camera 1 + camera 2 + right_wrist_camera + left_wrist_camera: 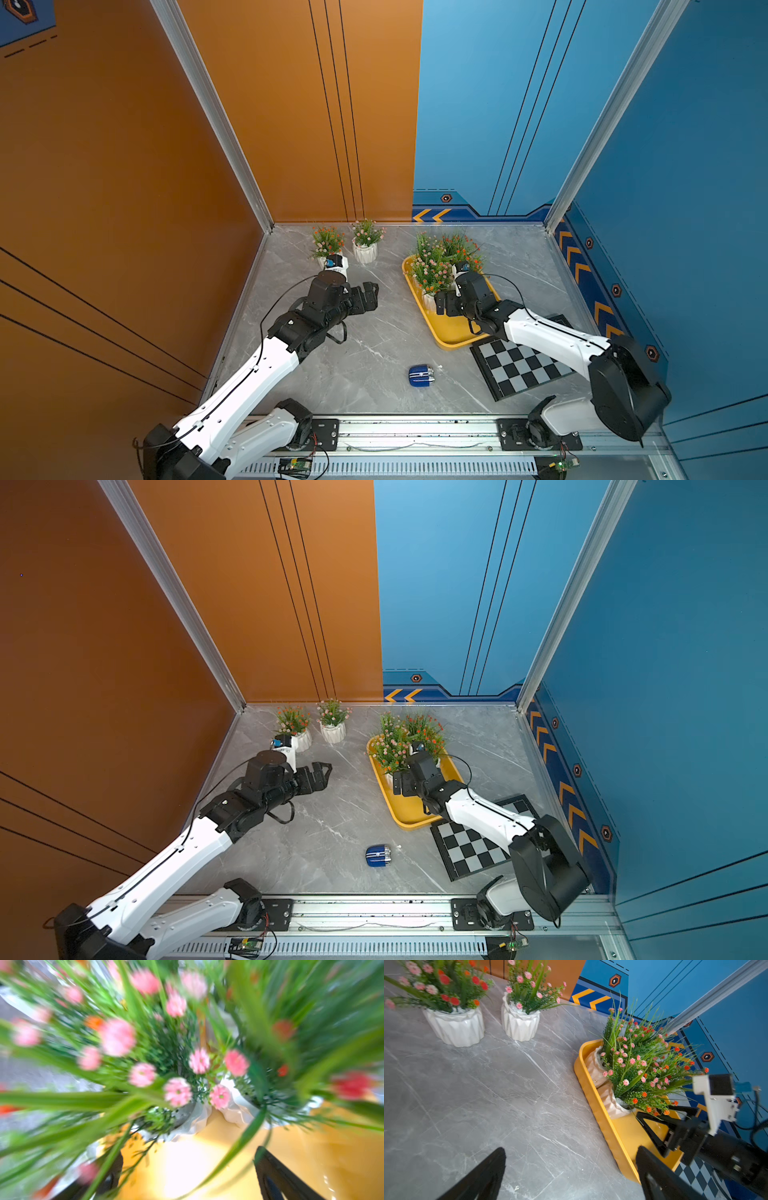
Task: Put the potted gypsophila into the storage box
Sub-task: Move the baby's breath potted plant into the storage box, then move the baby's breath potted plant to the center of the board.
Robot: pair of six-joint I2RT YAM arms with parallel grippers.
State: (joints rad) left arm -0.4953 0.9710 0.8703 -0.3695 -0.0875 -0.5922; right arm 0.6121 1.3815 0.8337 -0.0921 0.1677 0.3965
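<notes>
The storage box [451,336], a shallow yellow tray, lies right of centre in both top views [409,818]. A cluster of potted gypsophila [434,266] in white pots stands in its far half. The nearest pot [428,300] is right beside my right gripper [441,304], which hovers open over the tray floor. In the right wrist view only leaf blades cross between that gripper's [189,1153] jaws. Two more potted gypsophila [328,245] [365,245] stand on the table at the back left. My left gripper [372,296] is open and empty above bare table [572,1150].
A black-and-grey checkered board [519,365] lies against the tray's near end, under the right arm. A small blue object [420,376] lies on the grey marble table near the front. Orange and blue walls close in the left, back and right sides.
</notes>
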